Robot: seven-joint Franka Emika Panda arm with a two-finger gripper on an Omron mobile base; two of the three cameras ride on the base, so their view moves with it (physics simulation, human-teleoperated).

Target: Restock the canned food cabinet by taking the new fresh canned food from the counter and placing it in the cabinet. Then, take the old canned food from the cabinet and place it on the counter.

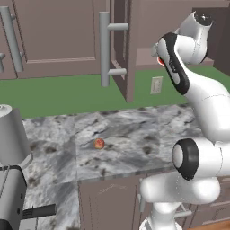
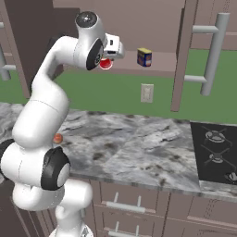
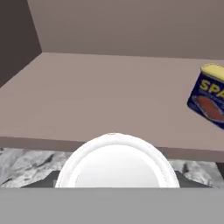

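A: Where is the red can (image 2: 105, 64)?

B: Clamped in the fingers (image 2: 107, 59), raised at the front edge of the open cabinet's shelf (image 3: 109, 100).

A: Anything inside?

B: A blue and yellow tin (image 2: 144, 57) stands on that shelf, to the right. On the table (image 1: 134, 134), a small red-orange fruit (image 1: 99, 143).

Old canned food (image 2: 144, 57) on cabinet shelf (image 3: 109, 96), new can (image 2: 105, 64) at shelf's front edge, fruit (image 1: 99, 143) on counter (image 2: 139, 148) below.

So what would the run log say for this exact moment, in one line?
phase: restocking | end effector: shut on red can, at cabinet shelf edge | blue tin: on shelf | counter: small red fruit
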